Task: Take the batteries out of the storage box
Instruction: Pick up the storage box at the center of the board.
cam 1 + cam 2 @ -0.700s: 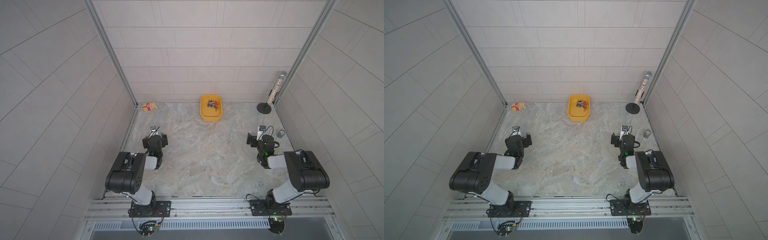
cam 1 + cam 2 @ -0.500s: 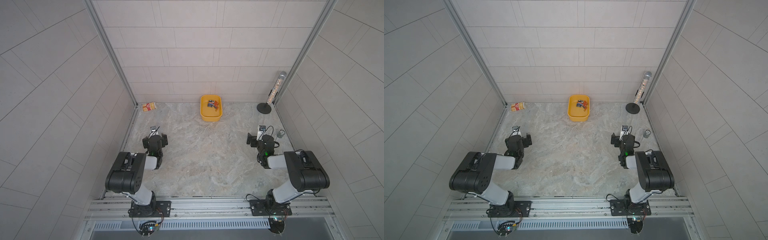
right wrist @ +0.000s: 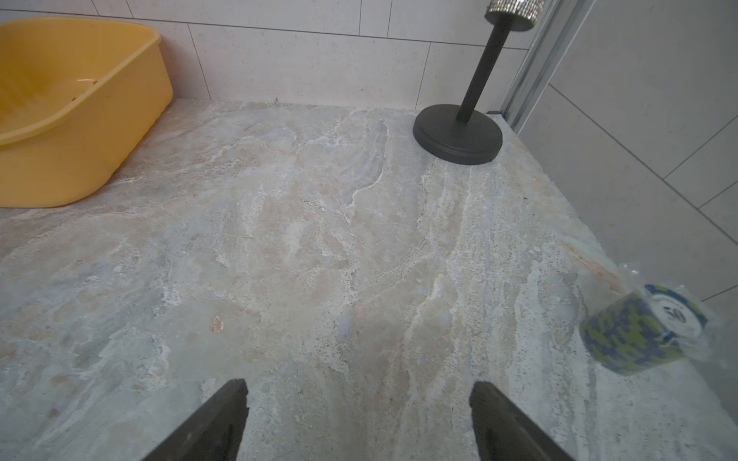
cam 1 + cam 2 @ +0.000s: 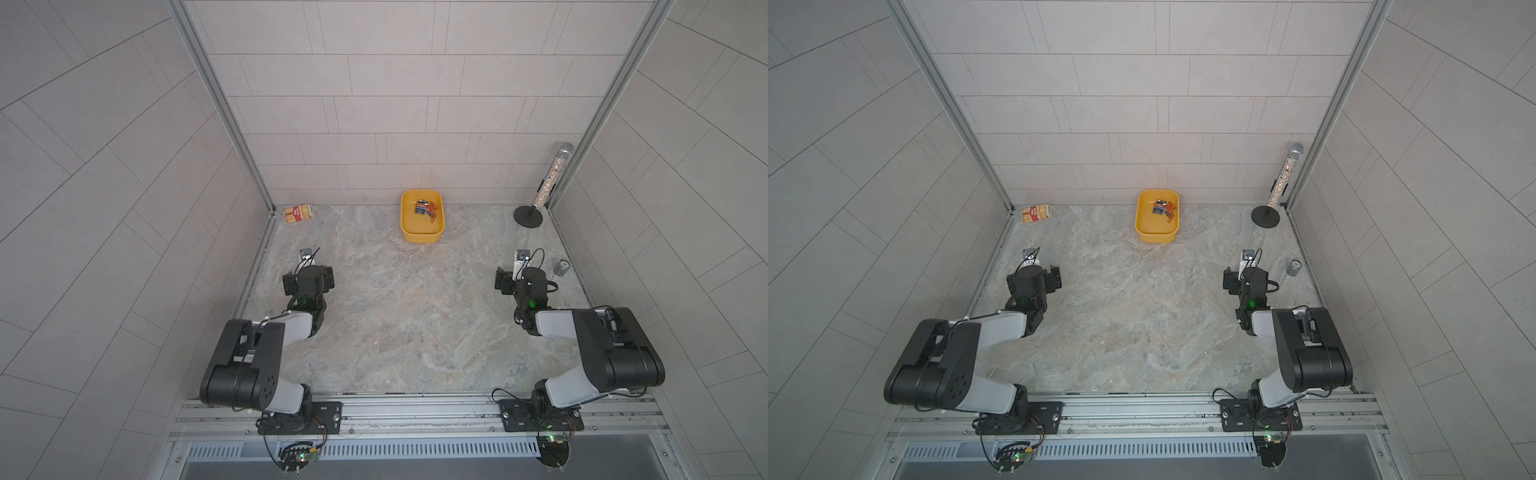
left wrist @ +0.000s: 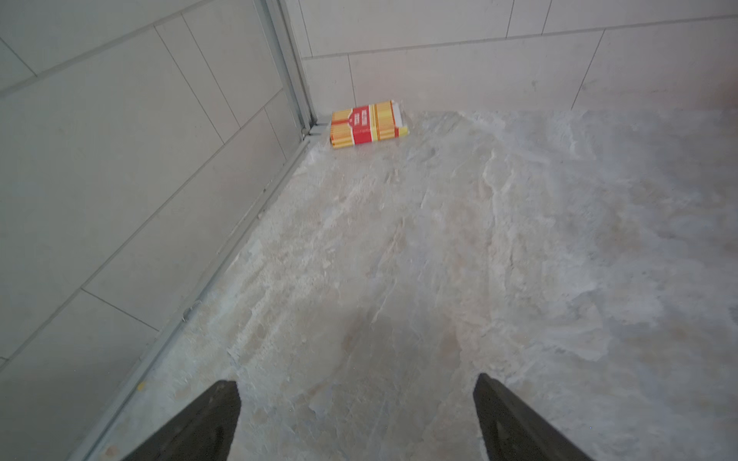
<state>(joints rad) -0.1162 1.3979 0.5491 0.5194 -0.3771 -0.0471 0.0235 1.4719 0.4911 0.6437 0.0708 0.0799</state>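
Both arms are folded low near the front rail. The left arm (image 4: 266, 345) bends sharply at the elbow, and its wrist points toward the back wall on the left side of the table (image 4: 395, 324). The right arm (image 4: 598, 349) takes the mirrored pose on the right side. The left gripper (image 5: 354, 381) is low over the stone-patterned surface. It is released: its two dark jaws stand wide apart with nothing between them. The right gripper (image 3: 357, 384) is the same, spread wide and holding nothing.

The storage box (image 4: 422, 237) is a shallow yellow tub with rounded corners. It stands at the middle of the table's back edge, close to the back wall and well apart from both grippers. The right wrist view shows its smooth outer wall and a part of its plain inside. The batteries (image 4: 424, 208) lie inside the box in a small heap in its far half. In both top views some are orange-red and some dark, but they are too small to count.

A red-and-yellow carton (image 5: 367, 124) lies flat in the back left corner. A black stand (image 3: 457, 135) is in the back right corner. A small round pack (image 3: 635, 331) in clear plastic lies by the right wall.
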